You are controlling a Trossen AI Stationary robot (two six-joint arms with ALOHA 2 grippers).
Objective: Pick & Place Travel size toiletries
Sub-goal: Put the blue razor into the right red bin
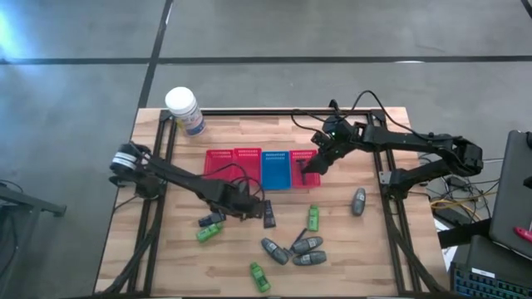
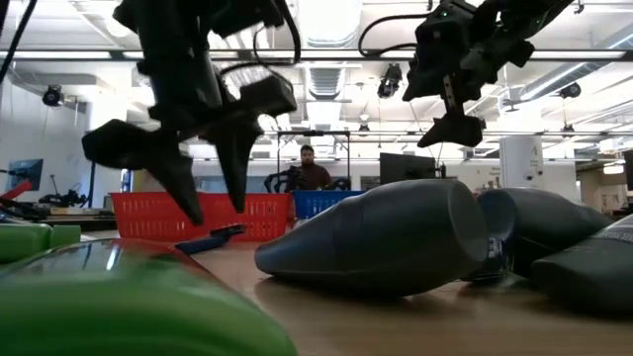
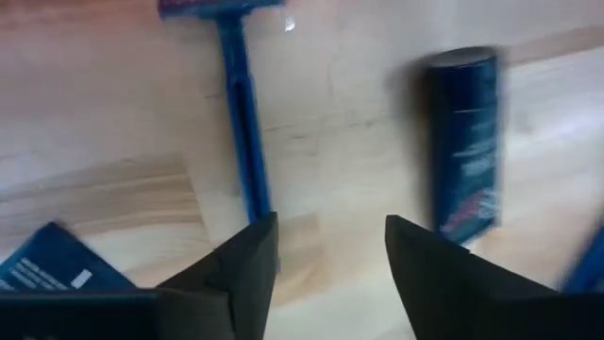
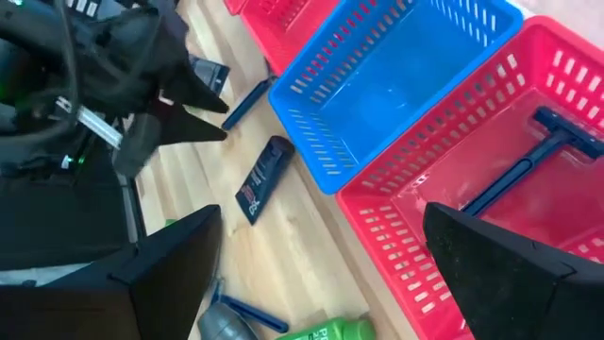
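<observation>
Left wrist view shows the left claw (image 3: pixel 326 250) with its fingers apart and nothing between them, hanging just above the bare worktop (image 3: pixel 113 113); a blue razor (image 3: pixel 241 123) lies just beyond one finger and a dark oblong tube (image 3: pixel 462 142) beyond the other, neither touched. From above, this left claw (image 1: pixel 247 208) sits a little in front of the baskets, with the dark tube (image 1: pixel 269 213) just beside it and a green bottle (image 1: pixel 208 232) and another dark tube (image 1: pixel 211 219) near on its other side. The right claw (image 4: pixel 321 274) is also spread wide and empty, poised over the right-hand red basket (image 4: pixel 444 236), in which a second blue razor (image 4: pixel 528 161) lies on the floor. Next to that basket stands the blue basket (image 4: pixel 377 85), and two further red baskets lie beyond it. The remaining toiletries are scattered on the worktop in front: a cluster of grey tubes (image 1: pixel 295 249), a green bottle (image 1: pixel 313 218) standing near them, another green bottle (image 1: pixel 259 276) close to the front edge, and a lone grey tube (image 1: pixel 358 200) off to the right. A white-lidded jar (image 1: pixel 184 110) stands at the far left corner, well apart from everything.
</observation>
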